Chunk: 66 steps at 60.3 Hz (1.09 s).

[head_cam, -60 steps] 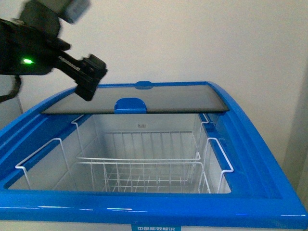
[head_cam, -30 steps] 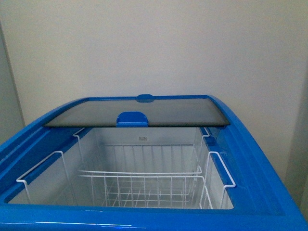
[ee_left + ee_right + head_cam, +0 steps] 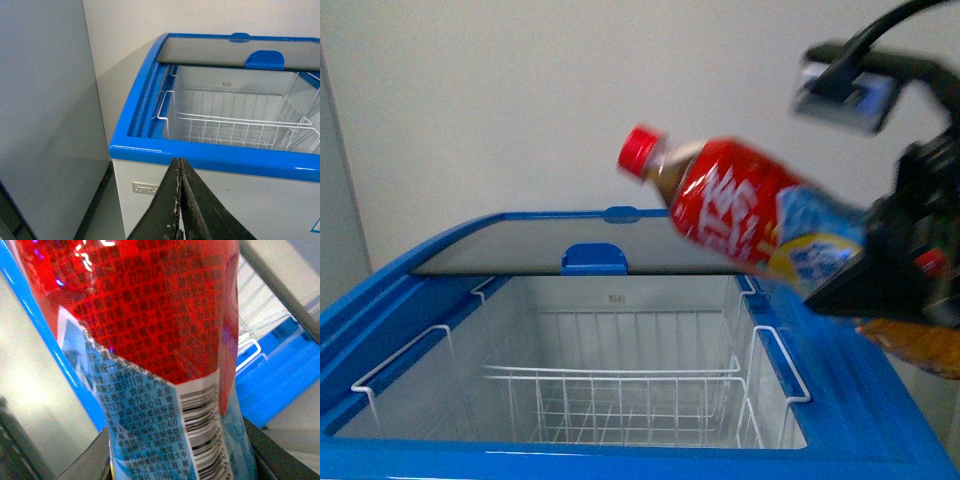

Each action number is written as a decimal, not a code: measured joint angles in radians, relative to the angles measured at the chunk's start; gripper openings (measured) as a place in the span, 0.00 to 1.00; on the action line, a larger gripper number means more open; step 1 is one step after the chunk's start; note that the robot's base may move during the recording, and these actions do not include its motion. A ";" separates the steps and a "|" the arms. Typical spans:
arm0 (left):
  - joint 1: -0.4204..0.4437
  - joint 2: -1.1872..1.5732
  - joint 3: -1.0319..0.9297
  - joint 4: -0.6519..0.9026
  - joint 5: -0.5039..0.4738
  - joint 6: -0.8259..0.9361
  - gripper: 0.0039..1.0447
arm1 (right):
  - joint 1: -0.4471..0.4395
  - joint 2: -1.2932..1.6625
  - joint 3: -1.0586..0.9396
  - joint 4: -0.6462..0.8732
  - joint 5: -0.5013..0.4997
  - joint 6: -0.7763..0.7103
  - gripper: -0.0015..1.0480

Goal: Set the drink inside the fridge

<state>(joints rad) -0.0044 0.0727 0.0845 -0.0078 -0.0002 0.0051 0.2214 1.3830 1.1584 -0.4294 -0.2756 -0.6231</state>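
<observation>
Where gripped, drink base hidden.

Fridge, top opening: we find the near part uncovered. Glass lid with its blue handle covers only the far strip by the wall. Wire basket sits low inside, bare, its rim well under the blue top rim; white wire hangers line both side walls. Drink bottle, tilted with cap toward the left, held by the right gripper above the right rim. Grey cabinet stands just beside the fridge's left side.
</observation>
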 joint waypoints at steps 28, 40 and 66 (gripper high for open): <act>0.000 -0.053 -0.058 0.004 0.000 0.000 0.02 | 0.159 0.459 0.331 0.027 0.226 -0.340 0.43; 0.000 -0.066 -0.069 0.004 0.001 -0.001 0.02 | 0.174 0.589 0.399 0.052 0.243 -0.355 0.43; 0.000 -0.067 -0.069 0.004 0.000 -0.003 0.31 | 0.189 0.780 0.468 0.230 0.262 -0.368 0.43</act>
<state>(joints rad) -0.0044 0.0059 0.0154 -0.0040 -0.0002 0.0021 0.4107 2.1632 1.6260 -0.1997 -0.0139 -0.9913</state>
